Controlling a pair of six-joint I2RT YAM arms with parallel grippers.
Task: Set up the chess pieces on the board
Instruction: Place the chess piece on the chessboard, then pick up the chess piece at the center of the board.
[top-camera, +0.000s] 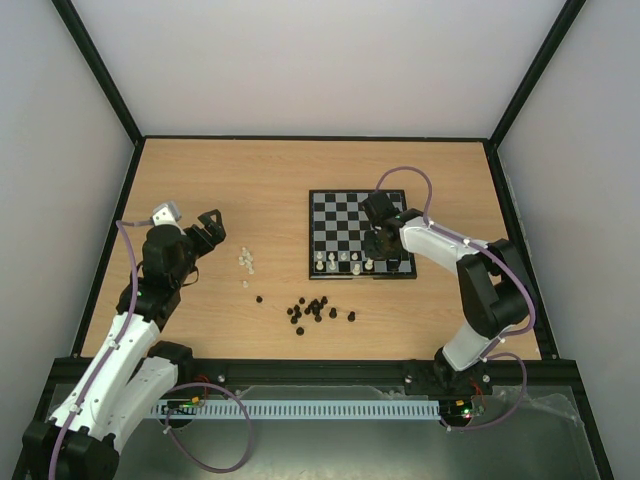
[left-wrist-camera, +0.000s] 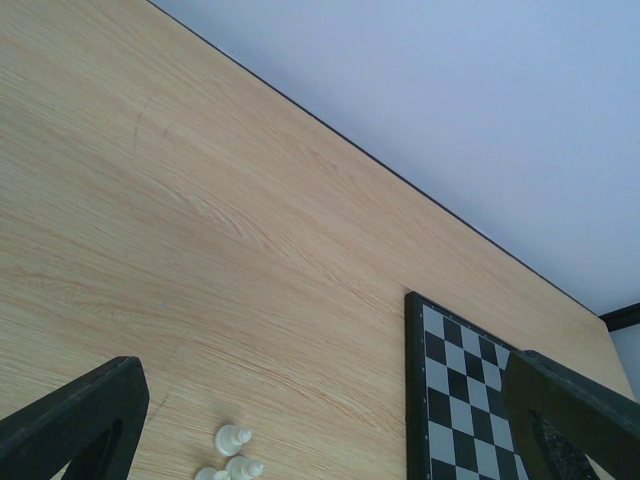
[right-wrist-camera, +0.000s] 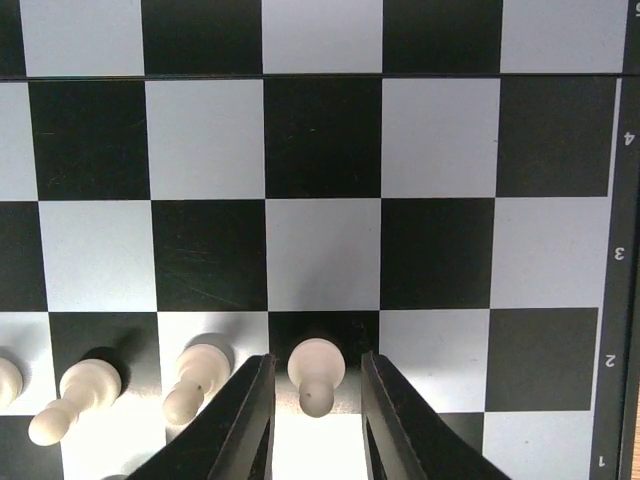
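Many chess pieces are tiny, light and slippery: pinch the thin neck. Right jaws sit just apart around one pawn; left jaws gape wide.

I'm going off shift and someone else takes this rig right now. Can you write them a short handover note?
Left gripper: open, empty, above the table left of the board.
Right gripper: open a little, one finger on each side of a white pawn standing on rank 2, with a gap on both sides.
Done: a few white pieces stand along the board's near edge.
Left: loose white pieces lie on the table left of the board, and the black pieces lie scattered in front of it.
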